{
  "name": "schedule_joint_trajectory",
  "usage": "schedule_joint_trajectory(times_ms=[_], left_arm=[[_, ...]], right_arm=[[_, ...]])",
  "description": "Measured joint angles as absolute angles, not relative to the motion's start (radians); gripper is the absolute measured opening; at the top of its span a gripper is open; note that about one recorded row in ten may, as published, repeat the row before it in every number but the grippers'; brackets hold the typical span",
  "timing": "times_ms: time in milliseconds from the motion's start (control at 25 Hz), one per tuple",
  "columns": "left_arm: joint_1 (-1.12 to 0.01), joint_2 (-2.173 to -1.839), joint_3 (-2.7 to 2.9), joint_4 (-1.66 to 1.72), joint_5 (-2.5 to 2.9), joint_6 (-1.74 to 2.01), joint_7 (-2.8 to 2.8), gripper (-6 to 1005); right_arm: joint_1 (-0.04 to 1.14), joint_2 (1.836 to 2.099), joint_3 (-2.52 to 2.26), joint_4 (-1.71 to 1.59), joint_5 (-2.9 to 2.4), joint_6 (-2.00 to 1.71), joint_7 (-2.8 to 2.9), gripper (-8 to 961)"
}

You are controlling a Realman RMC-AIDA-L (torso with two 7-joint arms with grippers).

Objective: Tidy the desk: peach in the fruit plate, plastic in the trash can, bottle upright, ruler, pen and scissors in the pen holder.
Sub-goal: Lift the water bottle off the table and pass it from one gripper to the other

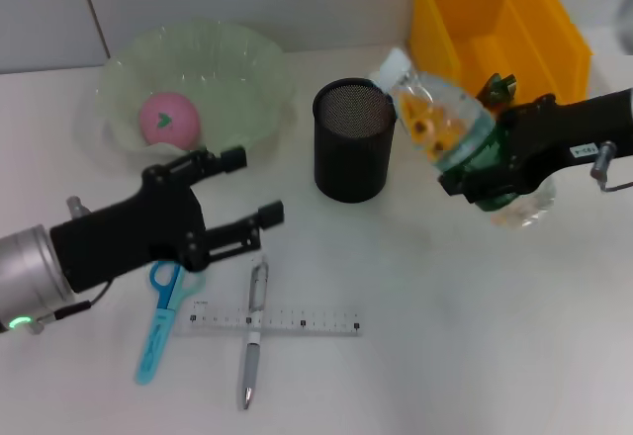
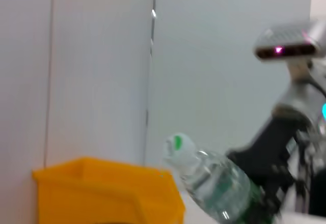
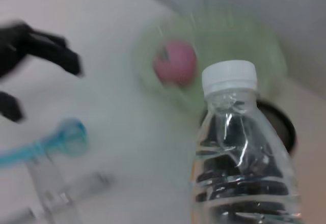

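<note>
My right gripper (image 1: 482, 176) is shut on the clear bottle (image 1: 445, 124), which hangs tilted above the table with its white cap (image 1: 392, 66) toward the black mesh pen holder (image 1: 353, 140). The bottle (image 3: 239, 152) fills the lower right of the right wrist view. The pink peach (image 1: 168, 119) lies in the pale green fruit plate (image 1: 232, 69). My left gripper (image 1: 253, 187) hovers open in front of the plate, above the blue scissors (image 1: 161, 313), clear ruler (image 1: 277, 321) and silver pen (image 1: 253, 341), which lie on the table. Plastic shows.
The yellow trash can (image 1: 499, 25) stands at the back right, behind the bottle. The pen lies across the ruler, and the scissors lie just left of them. White wall panels close off the back of the table.
</note>
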State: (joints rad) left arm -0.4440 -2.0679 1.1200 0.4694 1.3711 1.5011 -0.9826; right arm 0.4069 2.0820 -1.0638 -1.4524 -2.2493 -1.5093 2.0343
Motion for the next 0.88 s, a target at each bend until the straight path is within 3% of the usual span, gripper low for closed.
schedule_joint_trajectory(times_ms=[240,880], left_arm=[[-0.431,-2.069,1.12,0.455,1.251,1.573,-0.987,798],[-0.461,-2.074,1.127,0.368,1.14,1.643,-1.031,797]], right_arm=[[0.332,2.081,-1.025,-1.207,-1.876,-1.419,1.646,775],[0.395,2.082,-1.002,-0.714,-1.557,-1.475,1.094,777]])
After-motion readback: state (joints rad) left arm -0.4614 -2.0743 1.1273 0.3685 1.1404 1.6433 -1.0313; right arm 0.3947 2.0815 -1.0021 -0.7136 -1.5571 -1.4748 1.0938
